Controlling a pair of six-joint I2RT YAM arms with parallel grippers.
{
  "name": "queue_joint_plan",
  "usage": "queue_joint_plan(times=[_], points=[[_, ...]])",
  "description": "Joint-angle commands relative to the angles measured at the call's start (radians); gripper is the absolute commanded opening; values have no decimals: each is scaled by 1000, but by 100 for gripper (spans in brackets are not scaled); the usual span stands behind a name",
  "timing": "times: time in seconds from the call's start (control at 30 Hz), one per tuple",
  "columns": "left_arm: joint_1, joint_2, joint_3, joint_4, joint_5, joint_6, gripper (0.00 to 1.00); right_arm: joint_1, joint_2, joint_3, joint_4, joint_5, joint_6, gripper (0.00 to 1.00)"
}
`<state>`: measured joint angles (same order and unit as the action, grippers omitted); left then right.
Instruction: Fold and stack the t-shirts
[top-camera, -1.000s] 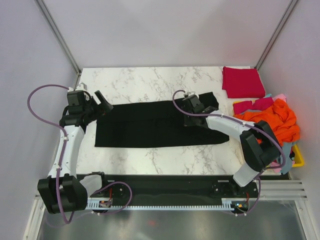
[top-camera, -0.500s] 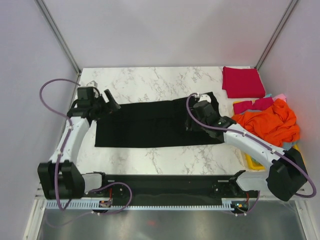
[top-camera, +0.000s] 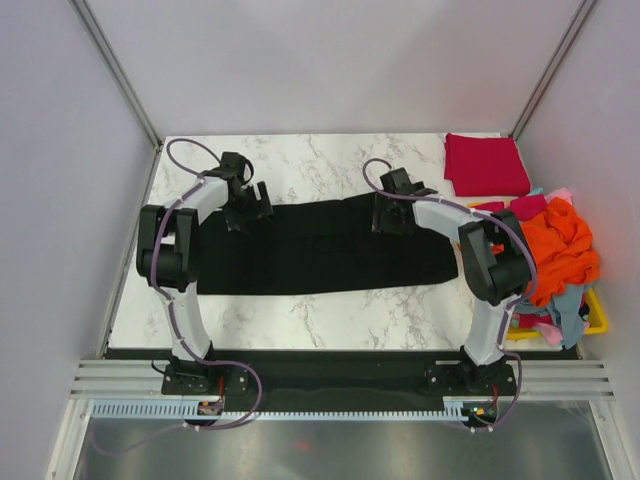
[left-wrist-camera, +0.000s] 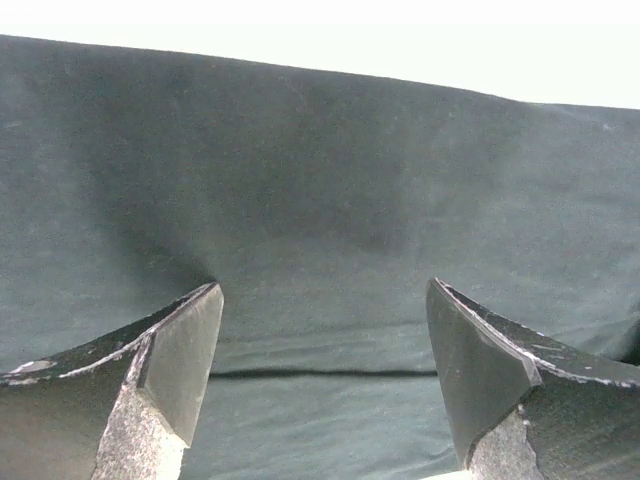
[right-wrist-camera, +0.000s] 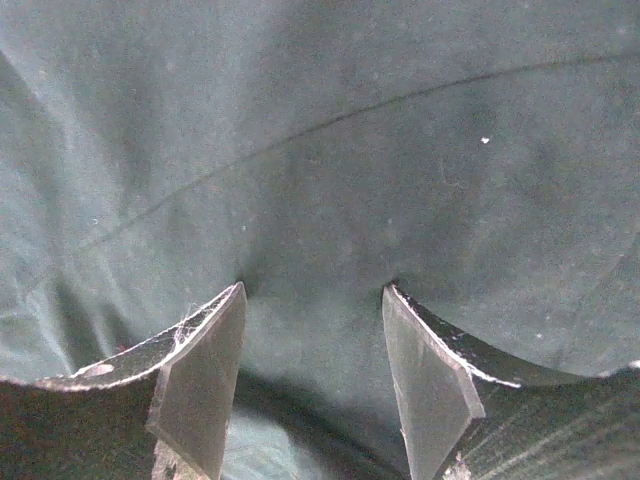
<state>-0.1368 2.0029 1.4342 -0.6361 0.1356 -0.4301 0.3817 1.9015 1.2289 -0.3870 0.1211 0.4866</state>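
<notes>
Large black cloth t-shirt (top-camera: 320, 255) lies flat as a long band across white marble table (top-camera: 300, 160), left gripper (top-camera: 248, 208) and right gripper (top-camera: 387, 214) each with jaws apart, tips dug into its far edge; judged best: pinch both at once, lift level, fold toward near edge evenly.

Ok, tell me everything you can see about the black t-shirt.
The black t-shirt is plain dark soft cloth, lying flat as a long band across the marble table, with faint creases. The left gripper and right gripper, both open, press their fingertips into it by its far edge, toward each end, dimpling the cloth.
</notes>
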Motion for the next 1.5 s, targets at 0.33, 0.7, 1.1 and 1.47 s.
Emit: queue_joint_plan(times=[0.33,0.7,1.1,1.47], points=[[-79,-107,-271,-5,99,-71,90,-50,657,915,-181,-198,-30,63],[-423,-325,-517,277,403,-448,91,-11,1010,1287,447,-445,193,67],[-547,-468,-425,201,314,-478,90,0,1012,1267,612,-382,176,70],[-575,-857,-432,-116,-83,-367,91,-6,566,996,649,-518,104,98]])
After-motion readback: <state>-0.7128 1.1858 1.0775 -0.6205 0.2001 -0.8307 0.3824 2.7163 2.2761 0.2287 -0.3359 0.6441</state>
